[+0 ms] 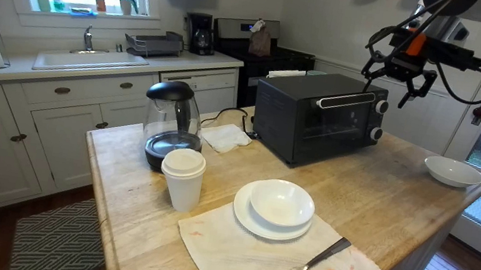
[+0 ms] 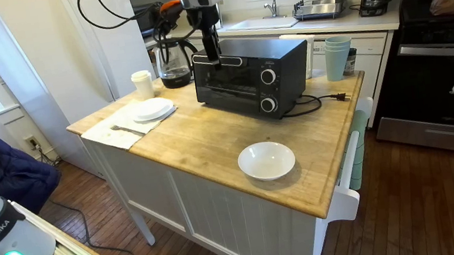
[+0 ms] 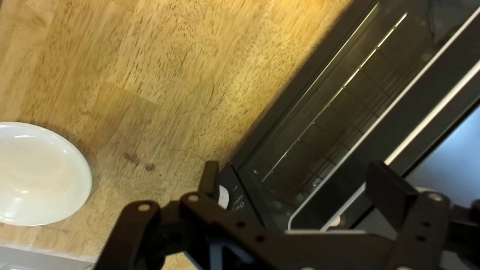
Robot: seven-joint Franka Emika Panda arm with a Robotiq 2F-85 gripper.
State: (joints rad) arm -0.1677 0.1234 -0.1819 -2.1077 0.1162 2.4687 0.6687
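My gripper (image 1: 384, 95) is open, its fingers spread wide, with nothing between them. It hangs above the front of a black toaster oven (image 1: 278, 122); it also shows in an exterior view (image 2: 214, 61). The oven door is shut, with a silver-edged handle (image 1: 347, 101) along its top. In the wrist view the gripper (image 3: 300, 180) spans the door's glass (image 3: 318, 120); one finger overlaps the handle and the other lies by a white knob (image 3: 224, 197). I cannot tell whether a finger touches the handle. A white bowl (image 2: 266, 161) sits on the wooden top in front of the oven.
On the wooden island (image 1: 386, 192) stand a glass kettle (image 1: 175, 120), a lidded white cup (image 1: 182, 181), a bowl (image 1: 283, 202) on a plate (image 1: 244, 209), and a fork (image 1: 320, 258) on a cloth. Stacked blue cups (image 2: 337, 60) and a power cord (image 2: 312, 107) are beside the oven.
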